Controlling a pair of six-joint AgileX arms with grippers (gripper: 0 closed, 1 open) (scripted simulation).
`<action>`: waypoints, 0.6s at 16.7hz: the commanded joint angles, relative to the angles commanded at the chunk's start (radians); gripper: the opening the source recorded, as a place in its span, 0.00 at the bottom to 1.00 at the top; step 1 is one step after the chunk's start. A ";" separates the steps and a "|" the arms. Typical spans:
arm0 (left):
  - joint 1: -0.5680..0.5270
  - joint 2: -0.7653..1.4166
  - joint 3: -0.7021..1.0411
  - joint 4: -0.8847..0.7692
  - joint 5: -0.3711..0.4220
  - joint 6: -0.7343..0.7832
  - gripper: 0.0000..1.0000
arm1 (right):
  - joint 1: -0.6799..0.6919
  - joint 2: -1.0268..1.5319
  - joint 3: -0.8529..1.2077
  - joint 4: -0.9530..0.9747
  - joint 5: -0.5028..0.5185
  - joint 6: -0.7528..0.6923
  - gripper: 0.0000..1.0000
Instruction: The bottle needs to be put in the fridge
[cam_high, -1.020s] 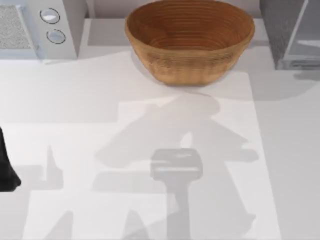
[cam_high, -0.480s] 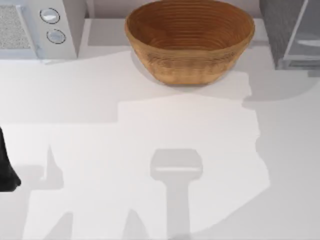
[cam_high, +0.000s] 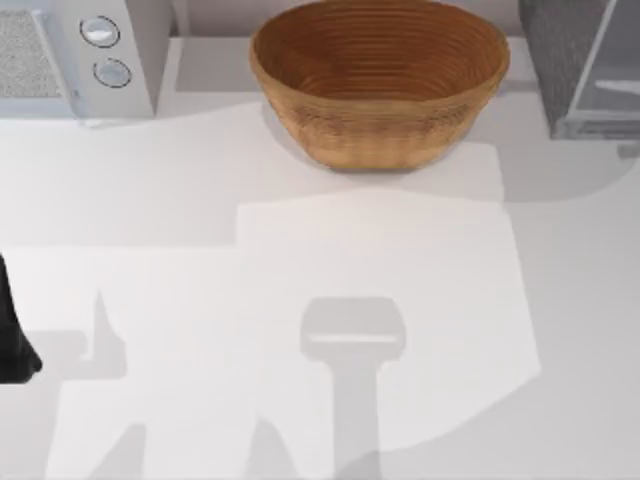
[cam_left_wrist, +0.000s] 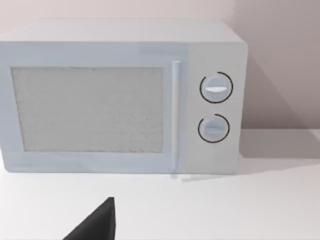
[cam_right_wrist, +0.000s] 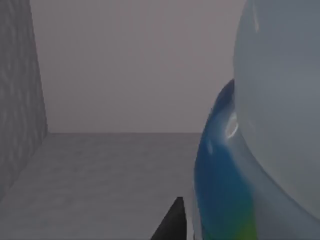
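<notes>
The fridge (cam_high: 558, 58) stands at the table's back right corner, a dark grey speckled box with its pale-framed see-through door (cam_high: 610, 95) swung open. In the right wrist view the bottle (cam_right_wrist: 260, 150), clear with a blue and green band, looms very close. My right gripper (cam_right_wrist: 200, 225) is shut on it, and one black fingertip (cam_right_wrist: 172, 222) shows beside it. Around them are the fridge's speckled side wall (cam_right_wrist: 17, 100) and grey floor (cam_right_wrist: 110, 170). My left arm (cam_high: 12, 345) is parked at the table's left edge, with its gripper (cam_left_wrist: 97, 227) facing the microwave.
A large woven basket (cam_high: 380, 80) sits at the back middle of the table. A light grey microwave (cam_high: 80, 55) with two round knobs (cam_left_wrist: 216, 107) stands at the back left. The white table (cam_high: 300, 260) lies in front of them.
The broad arm shadow over the table's middle has slid off to the right and gone. The basket, the microwave and the left arm have not moved.
</notes>
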 joint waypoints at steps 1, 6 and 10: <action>0.000 0.000 0.000 0.000 0.000 0.000 1.00 | 0.000 0.008 0.011 -0.003 0.001 0.000 0.01; 0.000 0.000 0.000 0.000 0.000 0.000 1.00 | 0.011 0.069 0.124 -0.051 0.011 -0.002 0.01; 0.000 0.000 0.000 0.000 0.000 0.000 1.00 | 0.019 0.117 0.213 -0.096 0.021 -0.001 0.01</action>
